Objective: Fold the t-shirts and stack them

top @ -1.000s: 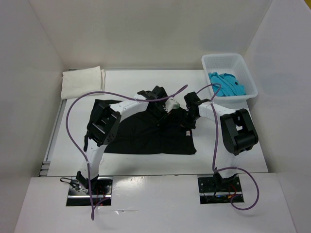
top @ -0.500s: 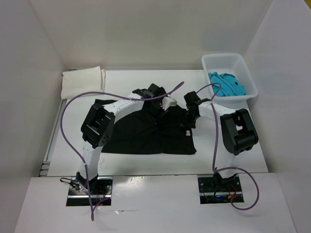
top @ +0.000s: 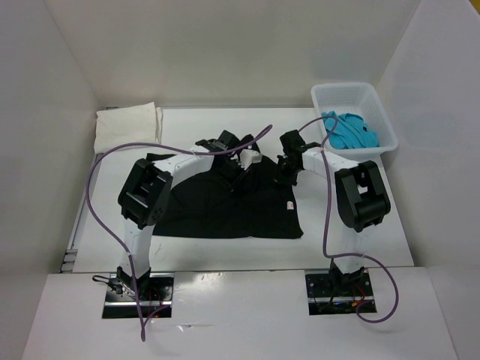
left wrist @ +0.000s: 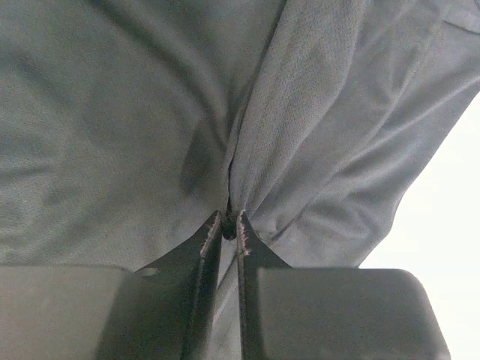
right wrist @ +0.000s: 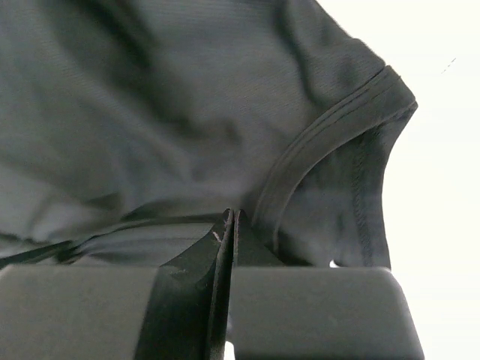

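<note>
Approx 1 of 3 done: cream-white cloth t-shirt [top: 126, 129] lies folded at the 10 o'clock corner of the white table [top: 360, 229]. Black cloth t-shirt [top: 217, 211] is spread flat at centre, not yet folded. Bright turquoise cloth t-shirt [top: 351, 132] sits crumpled in the white plastic lattice basket [top: 352, 88] at 2 o'clock.

Left gripper [left wrist: 226, 223] pinches a ridge of the black cloth t-shirt near its middle. Right gripper [right wrist: 229, 219] is clamped on it by a hem, approx 1 o'clock.

Its long axis runs 9-to-3; collar direction can't tell.
</note>
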